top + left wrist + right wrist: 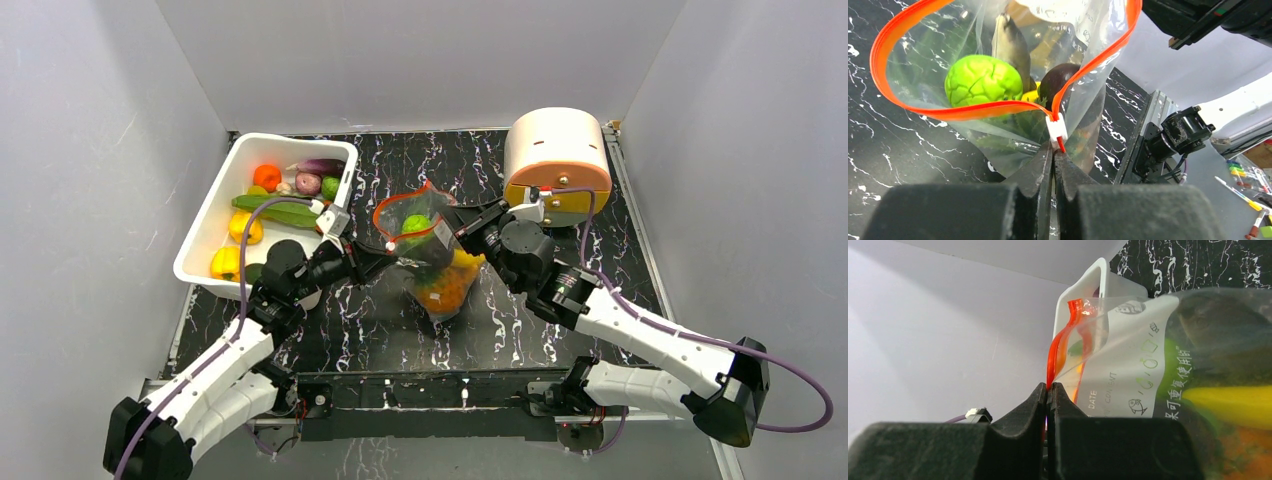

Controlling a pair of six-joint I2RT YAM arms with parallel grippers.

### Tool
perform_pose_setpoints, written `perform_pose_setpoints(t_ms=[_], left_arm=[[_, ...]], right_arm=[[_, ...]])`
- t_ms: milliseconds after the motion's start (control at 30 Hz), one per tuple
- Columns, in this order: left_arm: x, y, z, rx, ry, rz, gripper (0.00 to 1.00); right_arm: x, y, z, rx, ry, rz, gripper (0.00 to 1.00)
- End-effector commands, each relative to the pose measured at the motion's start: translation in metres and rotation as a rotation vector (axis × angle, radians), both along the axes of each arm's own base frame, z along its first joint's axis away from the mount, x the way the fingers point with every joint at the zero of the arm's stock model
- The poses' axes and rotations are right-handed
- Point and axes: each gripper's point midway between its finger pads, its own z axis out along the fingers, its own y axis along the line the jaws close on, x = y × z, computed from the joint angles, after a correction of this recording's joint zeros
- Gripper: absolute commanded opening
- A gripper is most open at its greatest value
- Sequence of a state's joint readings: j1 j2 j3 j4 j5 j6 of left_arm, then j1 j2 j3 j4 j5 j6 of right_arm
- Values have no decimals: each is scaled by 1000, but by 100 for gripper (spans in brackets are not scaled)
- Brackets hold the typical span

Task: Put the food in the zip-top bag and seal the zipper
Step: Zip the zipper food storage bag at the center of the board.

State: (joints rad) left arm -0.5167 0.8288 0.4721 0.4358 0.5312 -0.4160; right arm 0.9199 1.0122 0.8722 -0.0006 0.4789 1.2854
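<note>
Just right of the white tub (203, 225), the zip-top bag (432, 270) hangs with food (983, 80) inside, the left end effector (1053, 152) clamped shut on one end of the zipper (973, 111) and the right end effector (1048, 390) pinched shut on the other, holding the gaping mouth up, likely for sealing.

Bright, even light from above, just soft shadows on the table (380, 320). The zip-top bag (1083, 35) throws a bit of glare in the left wrist view; the food (1233, 402) goes blurry in the right one.
</note>
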Motion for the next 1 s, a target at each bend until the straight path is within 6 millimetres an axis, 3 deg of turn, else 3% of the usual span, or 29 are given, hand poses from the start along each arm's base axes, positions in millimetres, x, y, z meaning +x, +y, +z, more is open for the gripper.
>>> perform_pose_setpoints(t_ms=[0, 200, 333, 433, 567, 700, 833, 967], left_arm=[[-11, 2, 20, -8, -115, -35, 0], [-38, 5, 14, 62, -156, -149, 0], [-52, 3, 10, 91, -196, -239, 0], [-61, 1, 10, 106, -230, -304, 0], [-68, -1, 11, 137, -268, -380, 0], [-74, -2, 15, 150, -323, -438, 0], [-77, -3, 23, 143, -373, -455, 0], [-79, -3, 26, 134, -403, -471, 0]], right_arm=[[-6, -6, 30, 108, -59, 9, 0], [-29, -16, 10, -4, -49, 85, 4], [-45, -19, 1, -137, -88, 167, 23], [-56, -21, 6, -299, -181, 246, 40], [-73, -22, 15, -553, -379, 394, 53], [-100, -20, 28, -788, -734, 584, 54], [-118, -18, 25, -976, -993, 744, 52], [-132, -1, 18, -1041, -1189, 923, 48]])
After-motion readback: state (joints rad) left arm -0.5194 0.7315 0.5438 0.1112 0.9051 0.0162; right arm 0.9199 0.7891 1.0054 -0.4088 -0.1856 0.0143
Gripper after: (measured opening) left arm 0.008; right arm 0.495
